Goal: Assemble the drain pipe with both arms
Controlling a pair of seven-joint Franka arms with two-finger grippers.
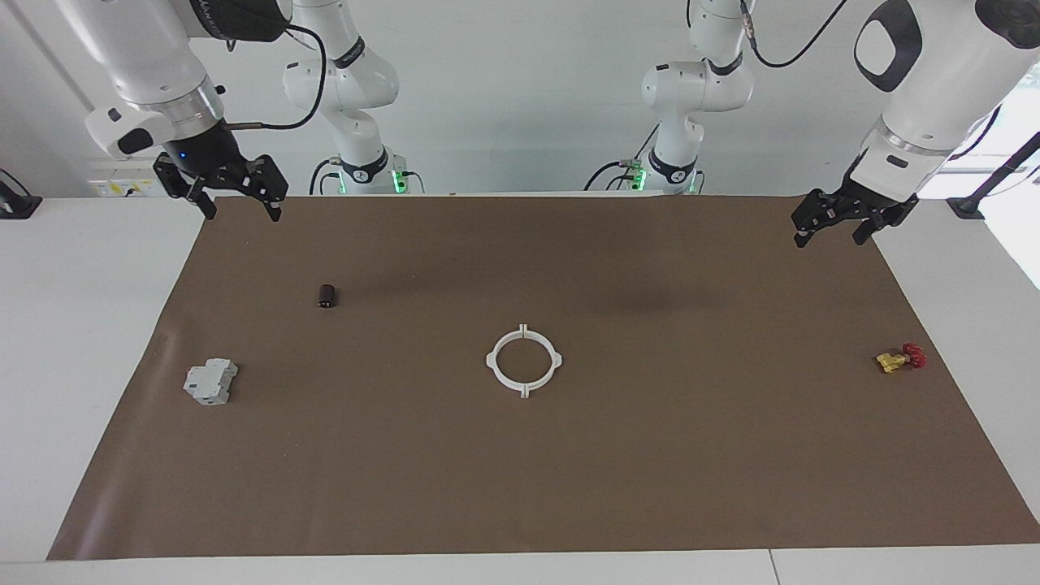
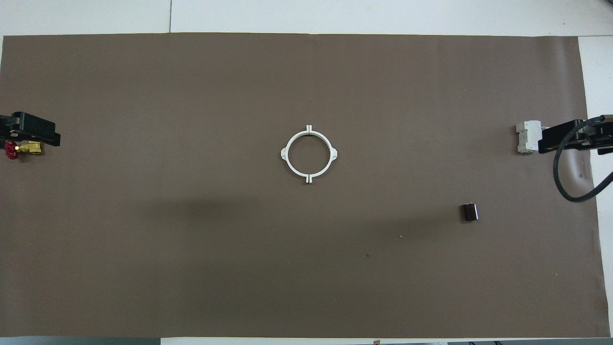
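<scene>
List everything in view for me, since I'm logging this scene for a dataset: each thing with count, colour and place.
drain pipe: two half-ring pieces set together as one ring with four outward tabs, white, lying on the mat at mid-table.
grey block: one, light grey, boxy, on the mat toward the right arm's end.
dark cylinder: one, dark brown, small, nearer to the robots than the grey block.
valve: one, yellow with a red handle, toward the left arm's end.
mat: one, brown, covering most of the table.
table: one, white.
right gripper: one, black, open, raised over the right arm's end of the mat, waiting.
left gripper: one, black, open, raised over the mat's other end, moving.
</scene>
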